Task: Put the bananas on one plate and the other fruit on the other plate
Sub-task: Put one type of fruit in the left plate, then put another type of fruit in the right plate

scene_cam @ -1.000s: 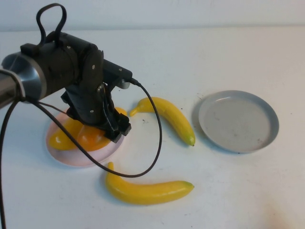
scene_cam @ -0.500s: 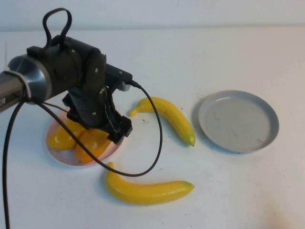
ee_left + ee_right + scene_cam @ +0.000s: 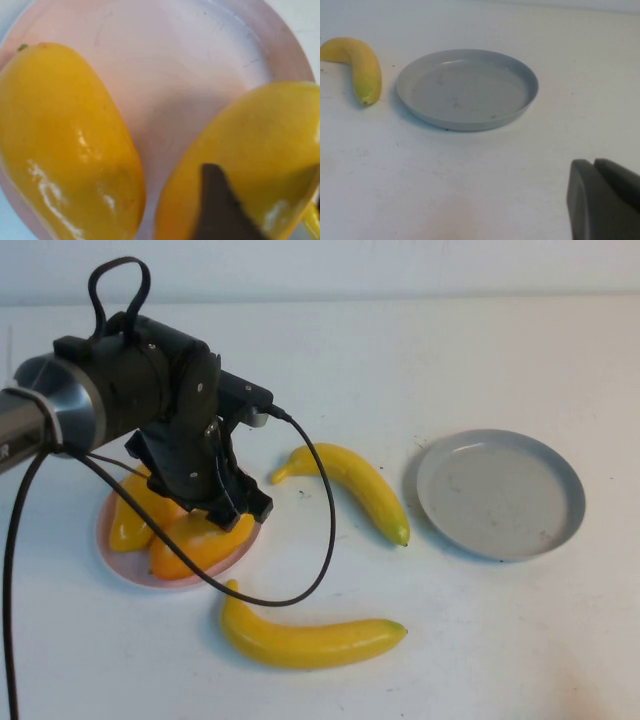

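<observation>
Two plump orange-yellow fruits lie side by side on the pale pink plate (image 3: 122, 565): one at its left (image 3: 133, 520), one at its front (image 3: 195, 545). My left gripper (image 3: 238, 512) hovers just over the front fruit, jaws open around it, the fruit resting on the plate. In the left wrist view a dark finger (image 3: 216, 205) overlaps that fruit (image 3: 270, 130); the other fruit (image 3: 65, 140) and bare plate (image 3: 175, 75) show beside it. One banana (image 3: 355, 485) lies mid-table, another (image 3: 310, 640) near the front. The grey plate (image 3: 560, 465) is empty. My right gripper (image 3: 594, 162) is shut, well above the table near the grey plate (image 3: 520, 105).
The left arm's black cable (image 3: 325, 530) loops over the table between the pink plate and the bananas. The right wrist view shows one banana (image 3: 362, 65) lying beside the grey plate. The table top is white.
The front fruit still lies under the left gripper, flat on the pink plate. The left gripper is closing over it.
</observation>
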`<state>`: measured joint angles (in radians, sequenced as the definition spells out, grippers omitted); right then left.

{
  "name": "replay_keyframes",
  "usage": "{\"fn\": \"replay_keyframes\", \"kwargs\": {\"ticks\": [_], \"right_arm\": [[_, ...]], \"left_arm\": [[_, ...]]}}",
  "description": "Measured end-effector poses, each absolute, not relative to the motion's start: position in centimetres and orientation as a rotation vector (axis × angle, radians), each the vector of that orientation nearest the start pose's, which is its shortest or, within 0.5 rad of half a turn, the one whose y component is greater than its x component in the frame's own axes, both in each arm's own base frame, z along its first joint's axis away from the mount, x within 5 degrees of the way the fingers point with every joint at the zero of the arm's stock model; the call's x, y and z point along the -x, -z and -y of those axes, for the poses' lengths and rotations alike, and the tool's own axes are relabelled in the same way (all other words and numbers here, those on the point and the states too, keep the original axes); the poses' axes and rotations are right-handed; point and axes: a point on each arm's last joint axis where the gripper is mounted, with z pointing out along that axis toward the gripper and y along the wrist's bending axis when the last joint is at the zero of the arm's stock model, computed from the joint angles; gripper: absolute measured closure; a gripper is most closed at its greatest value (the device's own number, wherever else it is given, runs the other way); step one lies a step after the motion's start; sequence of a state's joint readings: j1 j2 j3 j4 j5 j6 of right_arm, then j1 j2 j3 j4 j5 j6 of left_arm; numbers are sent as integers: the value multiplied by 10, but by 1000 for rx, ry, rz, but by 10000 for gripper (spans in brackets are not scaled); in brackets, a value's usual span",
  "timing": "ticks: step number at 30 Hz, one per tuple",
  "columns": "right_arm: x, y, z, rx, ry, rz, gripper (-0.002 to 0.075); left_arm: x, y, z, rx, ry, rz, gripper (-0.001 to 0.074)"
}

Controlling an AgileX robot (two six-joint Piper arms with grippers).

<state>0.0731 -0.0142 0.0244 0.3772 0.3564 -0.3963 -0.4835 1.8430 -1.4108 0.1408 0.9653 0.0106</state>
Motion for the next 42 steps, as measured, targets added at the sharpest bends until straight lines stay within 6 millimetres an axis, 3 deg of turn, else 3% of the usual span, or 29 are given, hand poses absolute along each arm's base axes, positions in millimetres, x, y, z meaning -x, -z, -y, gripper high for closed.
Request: {"fn": "replay_keyframes", "kwargs": {"ticks": [4,5,8,14,18,26,31,35,42], "right_arm": [[-52,-176,-16,195,-140,-1817,742],[-52,-176,-16,195,-140,-1817,742],[-52,-176,-16,195,-140,-1817,742],[-52,-176,-16,195,-140,-1817,742],[-52,-176,-16,195,-140,-1817,742],[-52,-176,-16,195,-140,-1817,741],[-52,-176,-16,195,-140,-1817,742],[-52,-176,-16,195,-140,-1817,741],[-52,-176,-16,195,-140,-1817,742]], "left_arm": [[-338,-243,166,-795,-85,-2726,619],[-336,-249,165,-793,-82,-2714,666],[-329,-271,161,-775,-66,-2662,713],[-295,-321,146,-673,44,-2484,731],[-265,-331,134,-629,127,-2382,731],[-195,-310,100,-575,201,-2218,731],[-164,-296,84,-503,257,-2153,732],[-153,-289,78,-497,260,-2150,732],[-154,-292,79,-512,259,-2097,732]]}}
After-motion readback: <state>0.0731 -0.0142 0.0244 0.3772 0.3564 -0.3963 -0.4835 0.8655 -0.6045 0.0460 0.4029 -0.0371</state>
